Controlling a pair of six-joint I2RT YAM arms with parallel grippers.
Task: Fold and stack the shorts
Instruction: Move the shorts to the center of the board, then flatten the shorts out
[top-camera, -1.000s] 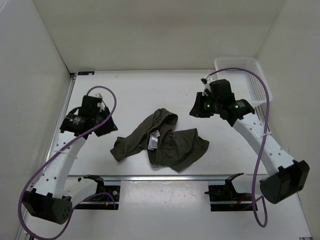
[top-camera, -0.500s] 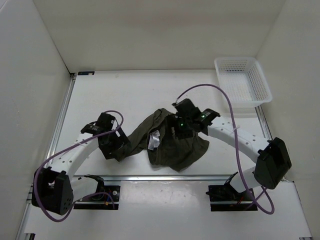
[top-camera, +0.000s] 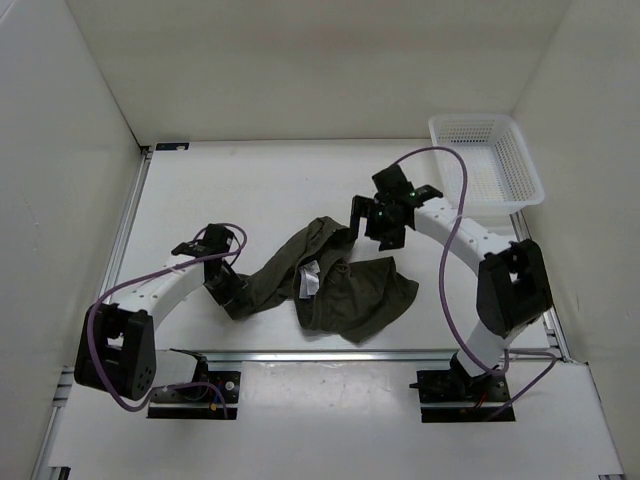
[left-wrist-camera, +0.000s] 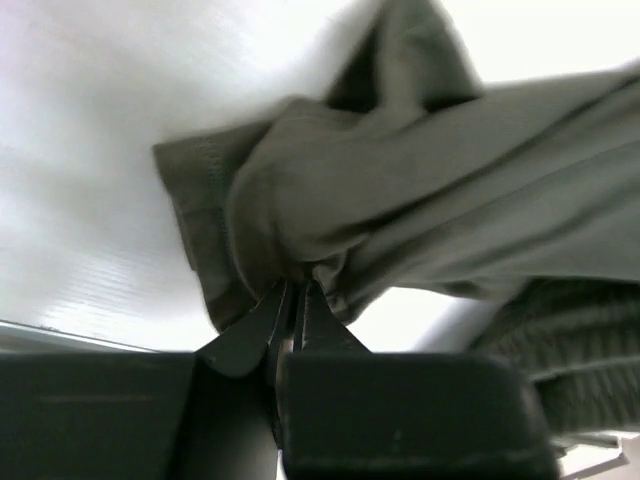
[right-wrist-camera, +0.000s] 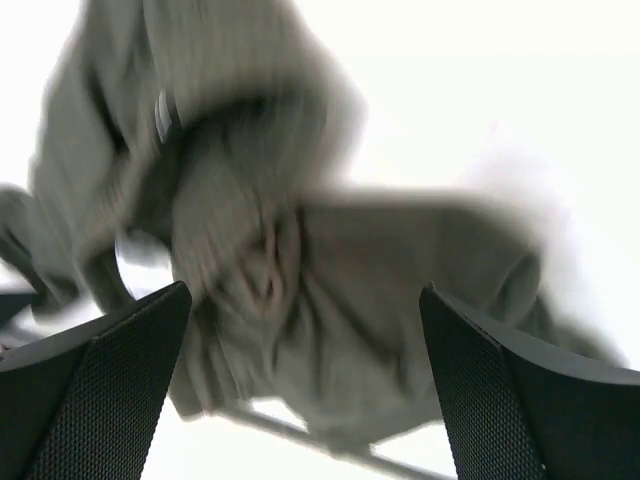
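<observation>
On the white desk (top-camera: 250, 185) the shorts (top-camera: 345, 295) lie crumpled at centre, where my left end effector (top-camera: 231, 294) has just clamped a leg hem and my right end effector (top-camera: 372, 226) has come down wide and empty, ready, I judge, for spreading flat.

the white tag (top-camera: 310, 279) on the shorts (top-camera: 352, 302) carries no print that can be read.

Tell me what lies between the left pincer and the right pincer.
The crumpled dark olive-green fabric shorts, seen in the top view: the left pincer is shut on one leg's end, and the right pincer is open near the waistband.
</observation>
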